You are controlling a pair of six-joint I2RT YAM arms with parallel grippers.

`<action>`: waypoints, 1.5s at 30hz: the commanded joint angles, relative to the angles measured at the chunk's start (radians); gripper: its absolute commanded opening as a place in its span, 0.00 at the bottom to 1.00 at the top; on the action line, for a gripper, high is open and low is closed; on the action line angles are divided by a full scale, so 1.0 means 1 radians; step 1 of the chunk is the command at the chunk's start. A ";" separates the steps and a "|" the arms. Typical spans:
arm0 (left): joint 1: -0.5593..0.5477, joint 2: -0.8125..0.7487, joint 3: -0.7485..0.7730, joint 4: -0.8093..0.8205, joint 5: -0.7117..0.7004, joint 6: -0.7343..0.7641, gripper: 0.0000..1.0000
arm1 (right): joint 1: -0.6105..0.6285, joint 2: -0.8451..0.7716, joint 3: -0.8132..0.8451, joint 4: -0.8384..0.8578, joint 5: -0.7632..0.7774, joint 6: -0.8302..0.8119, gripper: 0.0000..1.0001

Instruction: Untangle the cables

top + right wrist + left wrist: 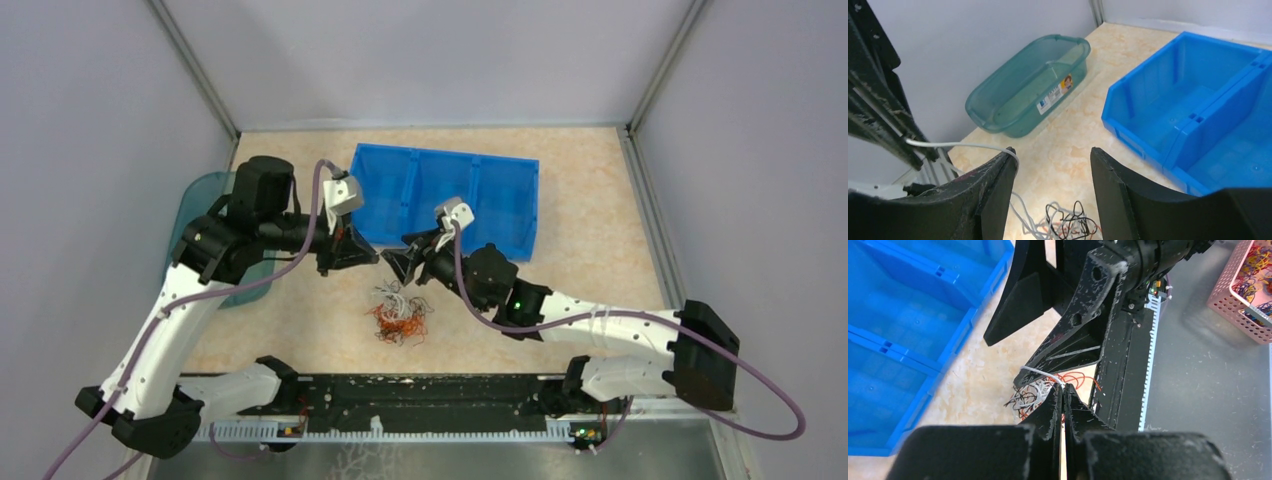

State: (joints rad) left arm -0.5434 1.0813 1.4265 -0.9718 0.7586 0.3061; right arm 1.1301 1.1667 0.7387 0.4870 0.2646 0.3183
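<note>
I read bench as smooth, matt, stone-look mottling. Blue bin: glossy moulded plastic. Teal tub: translucent glossy plastic, paper-looking label on side. Matt black plastic on left end effector and right end effector — rough, scuffed, flecked white. On cables I see thin smooth coating, slight sheen. Pink basket — perforated plastic, as far as I can tell.

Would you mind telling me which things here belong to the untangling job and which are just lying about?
Job: cable tangle; white cable pinched by left end effector; open right end effector.
Lying about: blue bins; teal tub; pink basket.
</note>
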 commanded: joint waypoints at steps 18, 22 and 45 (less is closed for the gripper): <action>-0.006 0.017 0.230 -0.038 0.104 -0.017 0.04 | 0.072 0.109 0.102 0.067 0.147 -0.008 0.59; -0.006 0.029 0.292 -0.027 0.089 -0.008 0.04 | 0.093 0.146 0.087 0.101 0.125 -0.005 0.61; -0.007 0.071 0.583 0.187 -0.019 -0.040 0.00 | 0.140 0.338 -0.066 0.234 0.116 0.121 0.61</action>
State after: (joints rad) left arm -0.5438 1.1358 1.9221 -0.8745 0.7704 0.2848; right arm 1.2549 1.4746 0.6891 0.6563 0.3805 0.4183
